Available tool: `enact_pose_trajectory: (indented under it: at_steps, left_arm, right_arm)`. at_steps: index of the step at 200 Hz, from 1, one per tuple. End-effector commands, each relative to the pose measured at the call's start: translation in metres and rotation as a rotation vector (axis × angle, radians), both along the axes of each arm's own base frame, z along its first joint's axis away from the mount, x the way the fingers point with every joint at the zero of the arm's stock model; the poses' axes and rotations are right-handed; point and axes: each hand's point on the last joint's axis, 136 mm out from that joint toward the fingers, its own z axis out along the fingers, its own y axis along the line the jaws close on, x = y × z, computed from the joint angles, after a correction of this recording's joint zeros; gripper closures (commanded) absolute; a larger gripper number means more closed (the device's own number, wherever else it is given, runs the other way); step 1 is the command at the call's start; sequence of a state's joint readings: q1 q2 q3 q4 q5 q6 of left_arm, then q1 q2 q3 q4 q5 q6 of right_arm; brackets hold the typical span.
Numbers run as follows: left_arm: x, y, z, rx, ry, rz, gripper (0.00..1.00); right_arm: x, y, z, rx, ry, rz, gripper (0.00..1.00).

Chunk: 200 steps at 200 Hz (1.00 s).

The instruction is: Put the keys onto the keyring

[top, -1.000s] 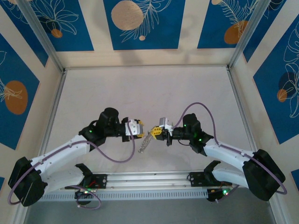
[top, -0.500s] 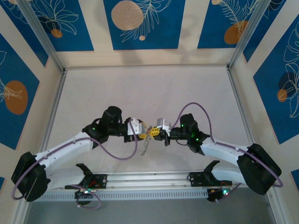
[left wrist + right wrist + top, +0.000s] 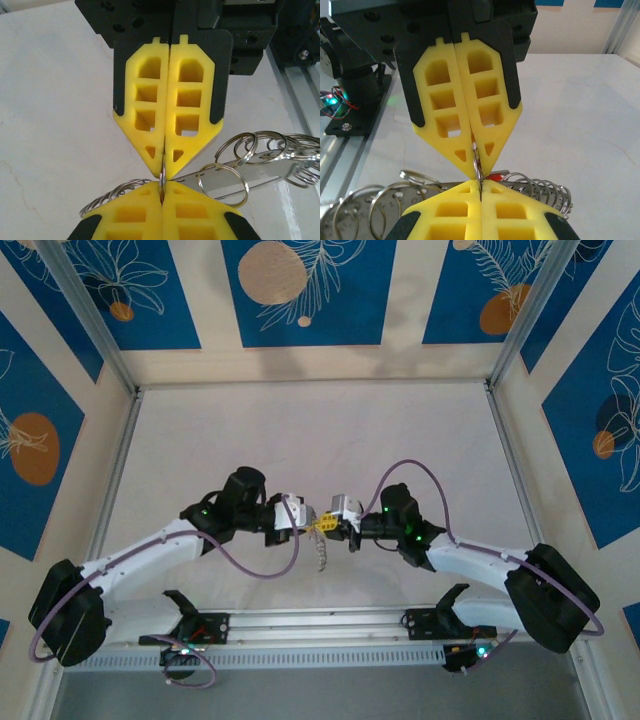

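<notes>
My left claw (image 3: 162, 192) and right claw (image 3: 480, 190) meet tip to tip, both closed on one thin loop of the keyring (image 3: 239, 159), over the counter (image 3: 60, 125). The left wrist view shows a flat metal strip (image 3: 265, 172) among the loops; the right wrist view shows a red spot of the keys (image 3: 495, 176). From above, the bundle is too small to read.

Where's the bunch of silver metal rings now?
Top view: mid-table, the bunch of silver metal rings is pinched where the left gripper and right gripper meet tip to tip, trailing toward the near edge.
</notes>
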<state>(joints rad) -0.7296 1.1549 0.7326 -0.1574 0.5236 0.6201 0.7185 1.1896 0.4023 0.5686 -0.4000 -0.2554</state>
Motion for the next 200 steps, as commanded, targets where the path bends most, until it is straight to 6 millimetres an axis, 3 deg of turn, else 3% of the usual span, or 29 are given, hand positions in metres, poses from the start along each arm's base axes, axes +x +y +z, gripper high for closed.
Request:
enact_pose_trajectory:
  at_steps: [1, 43, 111, 141, 177, 194, 200]
  left_arm:
    - [0.004, 0.003, 0.015, 0.070, -0.067, -0.004, 1.00]
    - [0.000, 0.007, 0.003, 0.288, -0.061, -0.035, 1.00]
    - [-0.003, -0.002, 0.006, 0.326, -0.045, -0.067, 1.00]
    - [-0.006, -0.007, 0.010, 0.302, -0.027, -0.085, 1.00]
    - [-0.007, -0.009, 0.009, 0.295, -0.003, -0.092, 1.00]
    - [-0.007, -0.009, 0.009, 0.294, 0.001, -0.084, 1.00]
    - [-0.007, -0.010, 0.011, 0.285, 0.003, -0.079, 0.99]
  right_arm:
    - [0.008, 0.001, -0.002, -0.074, -0.061, -0.034, 0.88]
    - [0.008, -0.001, -0.005, -0.119, -0.099, -0.056, 0.83]
    - [0.007, 0.003, 0.002, -0.078, -0.116, -0.064, 0.81]
    - [0.003, 0.004, 0.000, -0.077, -0.103, -0.044, 0.87]
    - [-0.004, 0.008, 0.005, -0.046, -0.100, -0.011, 0.86]
    - [-0.005, 0.009, 0.006, -0.038, -0.101, -0.001, 1.00]
    - [-0.006, 0.009, 0.006, -0.038, -0.101, 0.001, 1.00]
